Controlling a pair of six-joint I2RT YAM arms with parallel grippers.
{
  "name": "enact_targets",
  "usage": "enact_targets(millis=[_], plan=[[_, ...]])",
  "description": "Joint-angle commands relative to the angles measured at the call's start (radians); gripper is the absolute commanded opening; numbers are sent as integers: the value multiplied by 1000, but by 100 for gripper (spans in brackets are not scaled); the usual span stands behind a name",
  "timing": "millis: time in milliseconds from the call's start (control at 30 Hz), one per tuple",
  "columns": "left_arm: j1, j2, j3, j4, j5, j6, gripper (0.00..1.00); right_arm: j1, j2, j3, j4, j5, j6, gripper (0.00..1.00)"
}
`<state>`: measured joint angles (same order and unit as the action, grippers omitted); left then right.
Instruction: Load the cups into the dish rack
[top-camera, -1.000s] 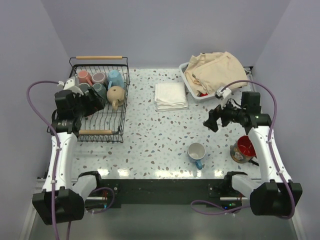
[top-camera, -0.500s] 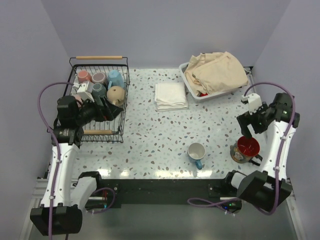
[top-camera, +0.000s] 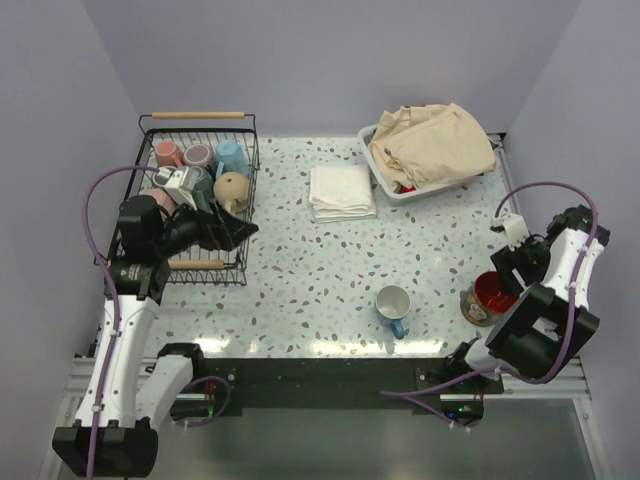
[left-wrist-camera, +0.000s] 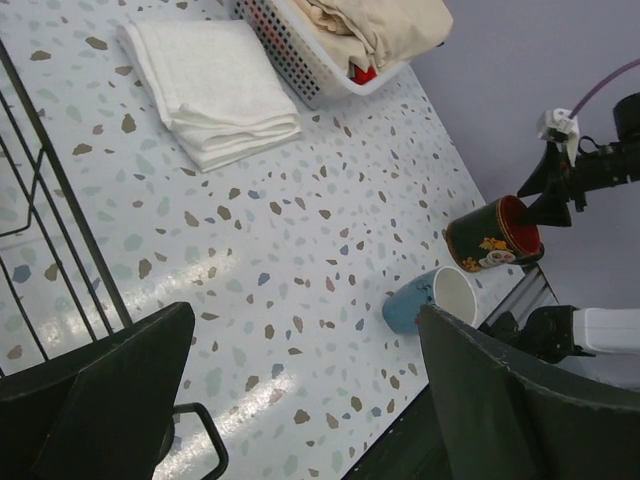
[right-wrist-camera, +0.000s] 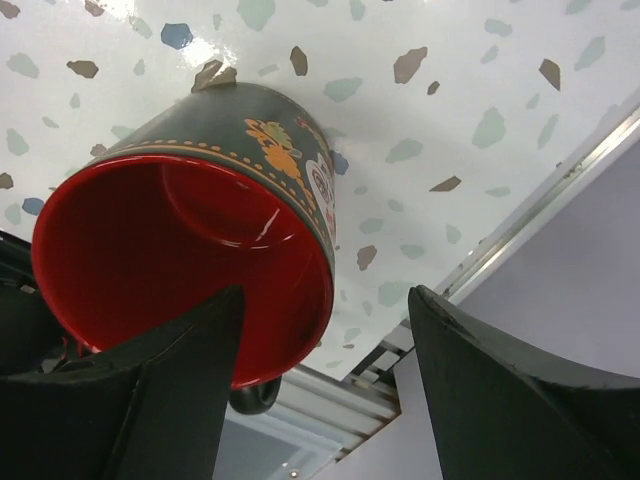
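The right gripper (right-wrist-camera: 325, 300) hangs over the dark mug (right-wrist-camera: 270, 140) with its fingers apart and astride the rim: one finger reaches into the red inside and the other stands outside the patterned wall. A gap shows on both sides, so it is not yet gripping. This mug stands upright at the right near edge of the table (top-camera: 300, 270), close to the metal rail. The left gripper (left-wrist-camera: 305, 320) is spread wide and holds nothing. It hovers at the near right side of the rack (top-camera: 197, 115), its fingers pointing out over the speckled top. The rack sits at the far left of the table. In its far half are a pink mug (top-camera: 168, 153), a mauve mug (top-camera: 198, 155) and a light blue mug (top-camera: 231, 157) in a row. A grey-teal mug (top-camera: 200, 182) and a tan mug (top-camera: 232, 188) lie just nearer, partly hidden by the left arm. A blue mug (top-camera: 393, 303) with a white inside rests on the table near the front edge, between the two arms and well apart from the dark mug. A folded white towel (top-camera: 341, 192) lies toward the far middle. Beside it, at the far right, is a white tub (top-camera: 372, 135) heaped with beige cloth (top-camera: 430, 140).
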<state>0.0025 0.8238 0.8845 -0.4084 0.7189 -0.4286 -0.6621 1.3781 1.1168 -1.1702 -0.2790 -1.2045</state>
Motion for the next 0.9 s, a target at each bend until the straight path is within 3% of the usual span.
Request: enact_targets(millis=[0, 33, 133, 233, 300, 333, 533, 733, 833, 867], plan=[[-19, -34, -8, 81, 73, -87, 100, -2, 48, -38, 72, -26, -58, 64], [-22, -40, -24, 97, 97, -102, 100, -2, 61, -41, 79, -35, -66, 55], [-25, -41, -59, 183, 154, -171, 100, -1, 93, -48, 81, -74, -89, 44], [-29, -37, -84, 244, 180, -237, 100, 9, 105, -48, 76, -107, -96, 28], [-36, -37, -96, 286, 188, -260, 100, 19, 108, -48, 69, -121, -93, 5], [-39, -40, -99, 298, 189, -281, 100, 22, 108, -46, 69, -129, -93, 0], [-64, -29, -162, 512, 252, -442, 100, 24, 49, 78, -47, -238, -17, 0], [-179, 20, -148, 661, 188, -507, 100, 67, -16, 391, -273, -517, 138, 0], [-288, 69, -111, 704, 114, -512, 100, 162, -50, 503, -205, -615, 380, 0], [-317, 83, -101, 729, 97, -515, 100, 226, -82, 526, -156, -632, 558, 0]])
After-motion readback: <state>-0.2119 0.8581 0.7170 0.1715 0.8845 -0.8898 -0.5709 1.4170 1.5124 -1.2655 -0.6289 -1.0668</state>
